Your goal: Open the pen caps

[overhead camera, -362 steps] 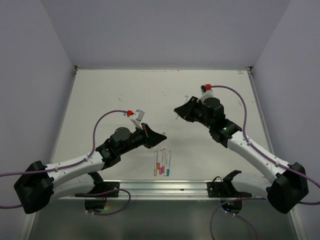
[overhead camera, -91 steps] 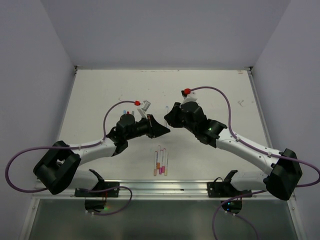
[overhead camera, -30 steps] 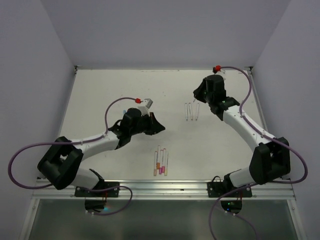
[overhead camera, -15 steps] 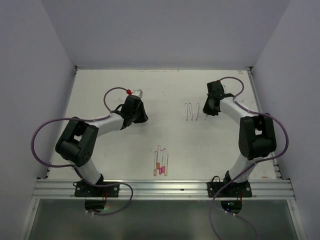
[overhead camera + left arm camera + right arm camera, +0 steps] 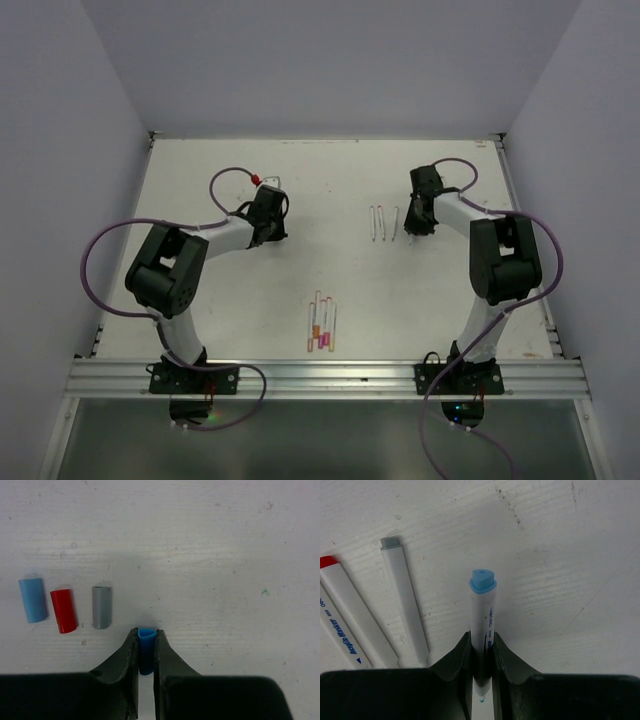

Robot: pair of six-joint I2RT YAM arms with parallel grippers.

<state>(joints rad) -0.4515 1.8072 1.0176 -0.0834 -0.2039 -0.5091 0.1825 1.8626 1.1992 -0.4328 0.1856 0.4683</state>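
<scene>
The left jaws pinch narrowly on one blue cap (image 5: 146, 652) near three loose caps (image 5: 64, 611), the right jaws on one blue-ended pen (image 5: 483, 607) beside three lying pens (image 5: 408, 605).

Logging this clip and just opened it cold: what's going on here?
The left gripper has its jaws shut on a blue cap, beside a light blue cap, a red cap and a grey cap lying on the table. The right gripper holds a white pen with a blue end, next to a grey-ended pen, a red-ended pen and a third pen lying flat. Another group of pens lies near the front edge.
</scene>
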